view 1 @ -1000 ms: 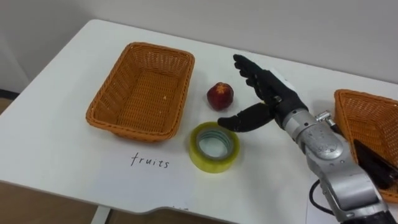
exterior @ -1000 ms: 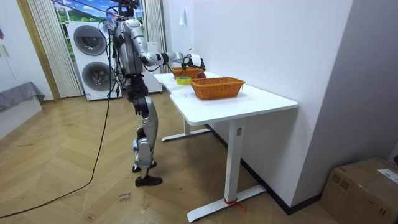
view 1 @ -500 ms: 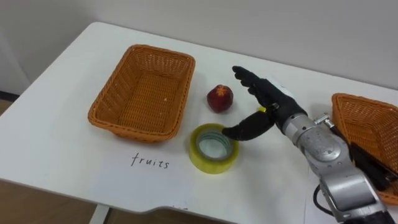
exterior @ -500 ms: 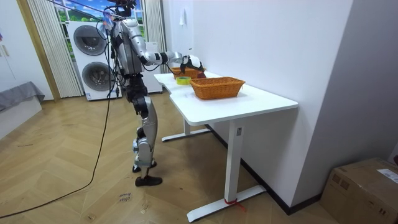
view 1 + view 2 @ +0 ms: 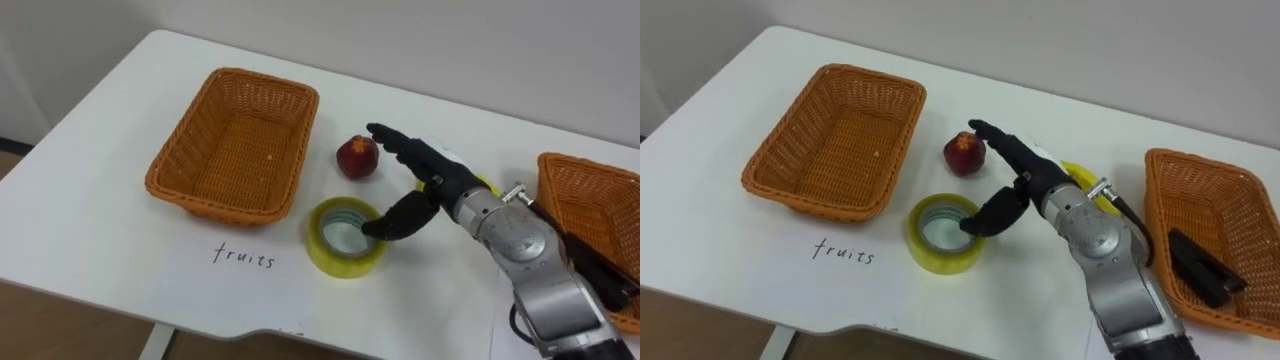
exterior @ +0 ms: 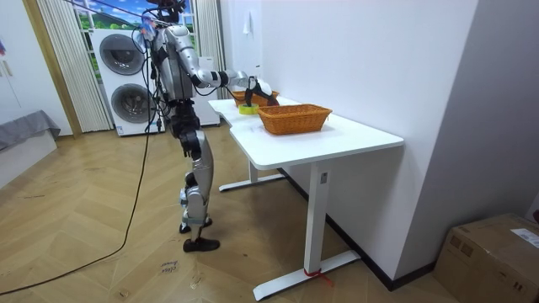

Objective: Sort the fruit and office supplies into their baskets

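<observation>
R hand [image 5: 440, 185]: centre-right of frame, above tabletop [image 5: 100, 250]; fingers [image 5: 395, 140] spread straight, holding nothing.
Tape roll [image 5: 345, 240]: yellow, lower centre; my thumb tip over its right rim.
Red fruit [image 5: 357, 157]: on tabletop, just left of my fingers, btwn them & left basket [image 5: 220, 208].
Right basket [image 5: 1200, 158]: frame's right edge, dark item [image 5: 1202, 270] inside.

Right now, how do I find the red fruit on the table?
On the white table, find the wicker basket at the left. The fruit sits just off its right rim, beyond the yellow tape roll. It is the only small, round, red thing there.
</observation>
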Available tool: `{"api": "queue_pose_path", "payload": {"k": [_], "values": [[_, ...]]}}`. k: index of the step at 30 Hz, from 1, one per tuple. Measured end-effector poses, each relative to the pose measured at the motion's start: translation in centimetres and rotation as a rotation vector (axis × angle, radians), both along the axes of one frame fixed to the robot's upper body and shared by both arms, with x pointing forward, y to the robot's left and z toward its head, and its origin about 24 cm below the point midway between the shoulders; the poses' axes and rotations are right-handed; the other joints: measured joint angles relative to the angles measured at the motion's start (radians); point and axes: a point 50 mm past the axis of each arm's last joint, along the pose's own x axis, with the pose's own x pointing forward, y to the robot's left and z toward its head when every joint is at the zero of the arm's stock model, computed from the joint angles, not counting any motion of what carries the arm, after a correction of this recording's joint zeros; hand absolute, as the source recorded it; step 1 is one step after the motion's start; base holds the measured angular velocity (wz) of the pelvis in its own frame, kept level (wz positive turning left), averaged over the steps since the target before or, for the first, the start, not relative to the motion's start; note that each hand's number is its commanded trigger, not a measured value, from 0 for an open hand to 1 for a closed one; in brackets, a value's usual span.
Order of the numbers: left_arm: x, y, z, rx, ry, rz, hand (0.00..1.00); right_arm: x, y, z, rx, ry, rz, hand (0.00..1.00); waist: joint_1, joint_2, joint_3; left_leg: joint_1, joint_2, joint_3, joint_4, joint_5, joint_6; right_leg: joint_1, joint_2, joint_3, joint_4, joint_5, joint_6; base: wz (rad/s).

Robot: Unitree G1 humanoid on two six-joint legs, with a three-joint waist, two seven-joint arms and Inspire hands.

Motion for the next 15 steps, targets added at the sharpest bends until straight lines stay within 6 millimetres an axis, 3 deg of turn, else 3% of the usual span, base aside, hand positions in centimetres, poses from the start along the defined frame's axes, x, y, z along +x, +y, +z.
{"api": "queue_pose_path", "payload": {"k": [15], "values": [[0.54,-0.09,0.21,-0.015,-0.035,-0.008,0.00,0.02,-0.19,-0.09,-0.093,0.043,0.023,0.00,0.003,0.000,0.0000,0.000,0.000,0.001,0.001,0.000,0.000,0.000,0.005,0.000,0.001,0.000,0.000,0.00]]}}
